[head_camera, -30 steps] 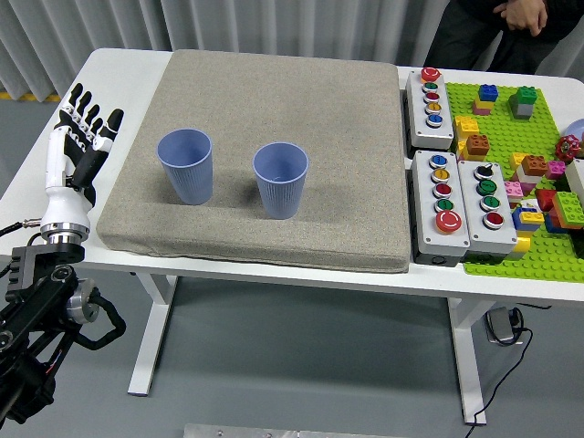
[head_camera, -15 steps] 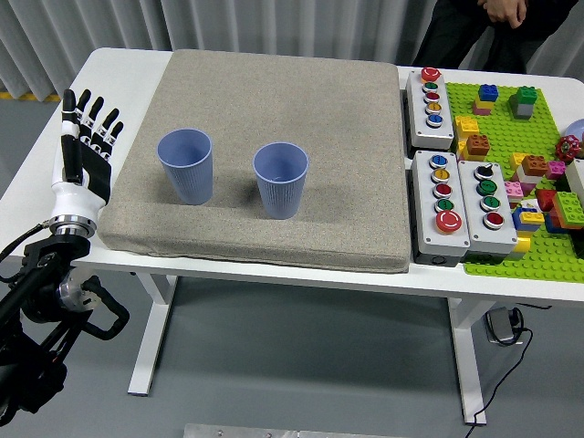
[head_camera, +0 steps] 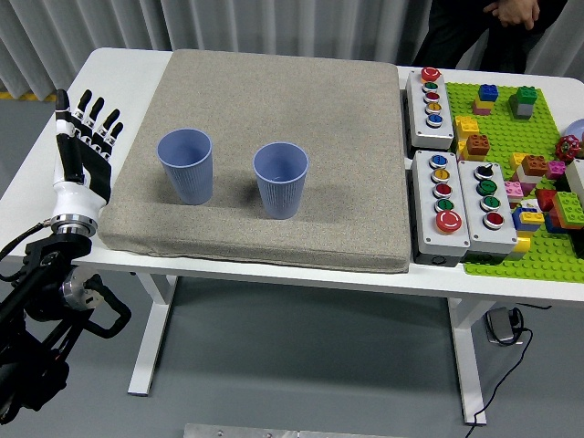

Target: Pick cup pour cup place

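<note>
Left hand (head_camera: 84, 151) hovers beside the mat's (head_camera: 274, 100) left edge, fingers spread, holding nothing. The left cup (head_camera: 185, 165) stands upright on the mat, the other cup (head_camera: 281, 179) just right of it. Best approach: sideways, wrapping mid-wall gently.

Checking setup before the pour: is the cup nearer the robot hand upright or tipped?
Upright. The left cup stands on the grey mat, open mouth up, untouched by the left robot hand.

Two ribbed periwinkle-blue cups (head_camera: 185, 165) (head_camera: 281, 179), speckled grey-beige mat (head_camera: 274, 100), white table (head_camera: 109, 68), lime-green baseplate (head_camera: 511, 137)
</note>
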`<move>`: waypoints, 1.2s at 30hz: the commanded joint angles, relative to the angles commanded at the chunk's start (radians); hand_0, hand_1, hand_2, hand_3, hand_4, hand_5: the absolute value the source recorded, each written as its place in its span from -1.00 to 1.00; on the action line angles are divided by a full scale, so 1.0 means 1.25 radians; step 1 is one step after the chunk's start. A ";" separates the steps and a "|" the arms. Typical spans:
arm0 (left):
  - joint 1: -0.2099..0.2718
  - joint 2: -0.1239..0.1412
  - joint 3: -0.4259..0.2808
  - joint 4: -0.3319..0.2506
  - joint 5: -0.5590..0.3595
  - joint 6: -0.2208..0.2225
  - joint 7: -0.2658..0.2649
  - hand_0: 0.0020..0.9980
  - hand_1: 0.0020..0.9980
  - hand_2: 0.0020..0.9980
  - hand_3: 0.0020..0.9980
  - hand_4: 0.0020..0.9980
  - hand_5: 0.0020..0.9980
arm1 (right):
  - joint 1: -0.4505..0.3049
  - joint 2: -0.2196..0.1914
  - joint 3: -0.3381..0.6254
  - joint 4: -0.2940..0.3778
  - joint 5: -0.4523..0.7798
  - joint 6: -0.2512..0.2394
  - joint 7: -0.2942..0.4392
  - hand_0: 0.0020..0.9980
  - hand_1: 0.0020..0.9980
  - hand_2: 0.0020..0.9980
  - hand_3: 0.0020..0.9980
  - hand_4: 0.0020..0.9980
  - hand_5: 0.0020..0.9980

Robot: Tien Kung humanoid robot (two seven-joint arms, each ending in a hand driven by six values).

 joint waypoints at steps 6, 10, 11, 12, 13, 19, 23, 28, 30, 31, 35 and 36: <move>0.001 0.000 -0.005 -0.003 0.003 0.001 0.001 0.79 0.77 1.00 0.93 0.82 1.00 | 0.001 0.000 0.003 0.000 -0.001 -0.001 0.001 0.39 0.26 0.17 0.18 -1.00 -0.63; -0.001 0.000 -0.007 -0.004 0.009 -0.001 0.005 0.79 0.78 1.00 0.93 0.83 1.00 | 0.003 -0.001 0.005 0.000 -0.004 -0.001 0.001 0.39 0.26 0.17 0.18 -1.00 -0.63; -0.001 -0.001 -0.007 -0.004 0.009 -0.001 0.005 0.79 0.78 1.00 0.93 0.83 1.00 | 0.003 -0.001 0.006 0.000 -0.004 -0.001 0.001 0.39 0.26 0.17 0.18 -1.00 -0.63; -0.001 -0.001 -0.007 -0.004 0.009 -0.001 0.005 0.79 0.78 1.00 0.93 0.83 1.00 | 0.003 -0.001 0.006 0.000 -0.004 -0.002 0.001 0.39 0.26 0.17 0.18 -1.00 -0.63; -0.001 -0.001 -0.007 -0.004 0.010 -0.001 0.005 0.79 0.78 1.00 0.93 0.83 1.00 | 0.003 -0.001 0.006 0.000 -0.004 -0.002 0.002 0.39 0.26 0.17 0.18 -1.00 -0.63; 0.000 -0.003 -0.009 -0.003 0.006 0.002 -0.001 0.79 0.78 1.00 0.94 0.83 1.00 | 0.004 -0.002 0.008 0.000 -0.008 -0.003 0.002 0.39 0.26 0.17 0.18 -1.00 -0.63; 0.002 -0.003 -0.016 -0.004 0.011 0.004 0.000 0.79 0.78 1.00 0.93 0.83 1.00 | 0.003 -0.002 0.008 0.000 -0.005 -0.004 0.003 0.39 0.26 0.17 0.18 -1.00 -0.63; -0.004 -0.009 -0.015 -0.003 0.026 0.007 0.005 0.79 0.78 1.00 0.93 0.83 1.00 | 0.005 -0.003 0.011 0.000 -0.007 -0.005 0.003 0.39 0.27 0.17 0.18 -1.00 -0.64; -0.005 -0.011 -0.014 -0.003 0.027 0.008 0.004 0.79 0.78 1.00 0.93 0.83 1.00 | 0.005 -0.003 0.012 0.000 -0.007 -0.005 0.003 0.39 0.27 0.17 0.18 -1.00 -0.64; -0.006 -0.011 -0.014 -0.003 0.027 0.009 0.005 0.79 0.78 1.00 0.93 0.83 1.00 | 0.005 -0.003 0.011 0.000 -0.004 -0.006 0.003 0.39 0.27 0.17 0.18 -1.00 -0.64; -0.007 -0.008 -0.009 -0.004 0.028 0.010 0.006 0.79 0.78 1.00 0.93 0.83 1.00 | 0.006 -0.003 0.006 0.000 0.005 -0.007 0.004 0.39 0.27 0.17 0.18 -1.00 -0.63; -0.007 -0.008 -0.009 -0.005 0.029 0.010 0.006 0.79 0.78 1.00 0.93 0.83 1.00 | 0.005 -0.003 0.004 0.000 0.007 -0.007 0.005 0.39 0.27 0.17 0.18 -1.00 -0.63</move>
